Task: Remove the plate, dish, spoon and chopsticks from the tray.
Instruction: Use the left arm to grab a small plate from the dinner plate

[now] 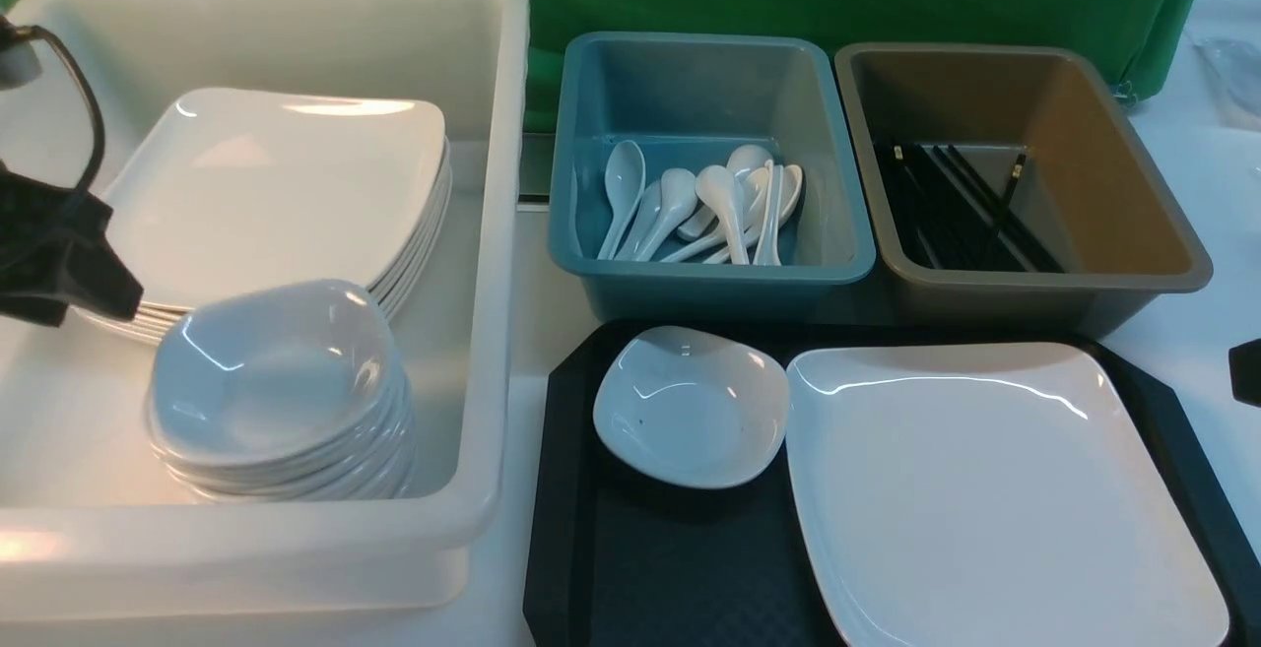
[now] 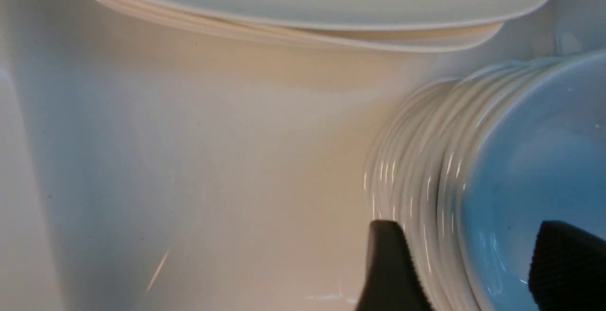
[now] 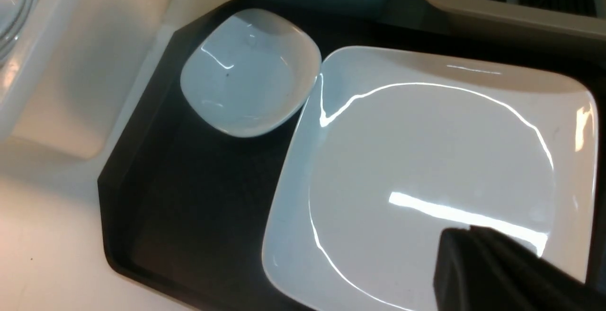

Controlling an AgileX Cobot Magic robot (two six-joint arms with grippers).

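The large white square plate (image 1: 995,489) lies on the right of the black tray (image 1: 670,568), with a small white dish (image 1: 690,406) at the tray's far left. No spoon or chopsticks show on the tray. My left gripper (image 2: 468,235) is open inside the white tub, still above the rim of a stack of small dishes (image 2: 426,169). My right gripper (image 3: 466,233) is shut and empty over the near right part of the plate (image 3: 426,150). In the front view only its edge (image 1: 1246,371) shows.
The big white tub (image 1: 493,233) on the left holds a stack of square plates (image 1: 276,194) and the dish stack (image 1: 281,386). Behind the tray, a blue tub (image 1: 709,66) holds several white spoons (image 1: 709,204) and a brown tub (image 1: 1025,76) holds black chopsticks (image 1: 965,204).
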